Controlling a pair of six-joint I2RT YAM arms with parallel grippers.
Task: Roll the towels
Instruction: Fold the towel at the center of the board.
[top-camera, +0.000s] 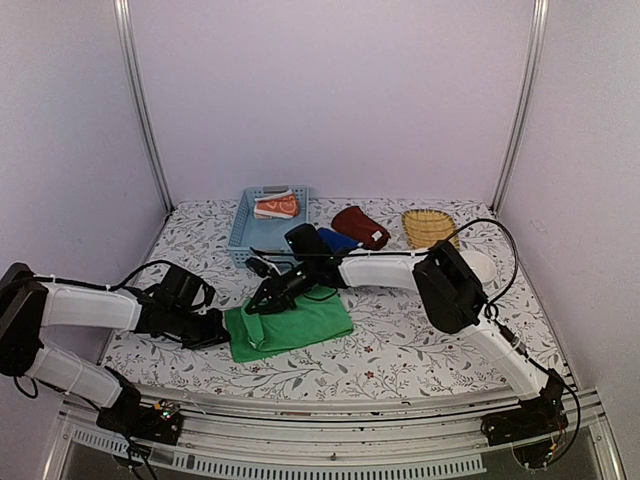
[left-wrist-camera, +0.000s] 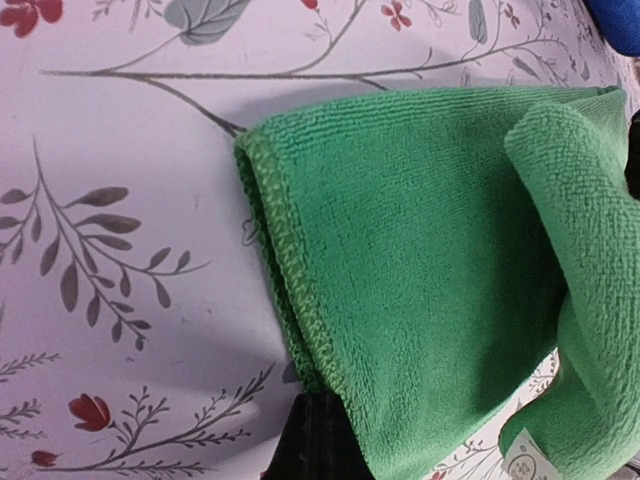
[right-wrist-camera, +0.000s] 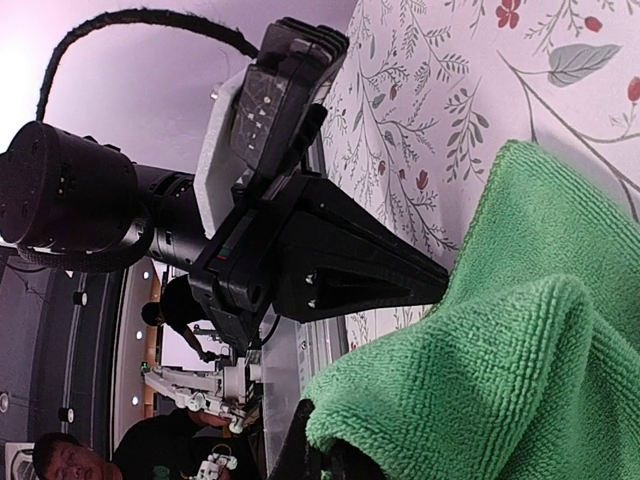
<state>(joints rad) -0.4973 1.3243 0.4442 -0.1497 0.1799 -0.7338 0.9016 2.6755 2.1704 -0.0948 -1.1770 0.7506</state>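
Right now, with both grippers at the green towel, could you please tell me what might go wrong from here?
1. The left gripper and right gripper are both shut on the green towel near its left end, close together; they may collide while rolling.
2. The fold held up in the right gripper looks loose and uneven, so the roll could come out lopsided.

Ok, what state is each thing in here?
green towel: folded, lying flat, one corner lifted
left gripper: shut on green towel's edge
right gripper: shut on green towel's lifted corner
orange towel: bundled, in basket
basket: upright
maroon towel: bundled, lying loose
blue towel: bunched beside maroon towel
tray: upright, looks empty
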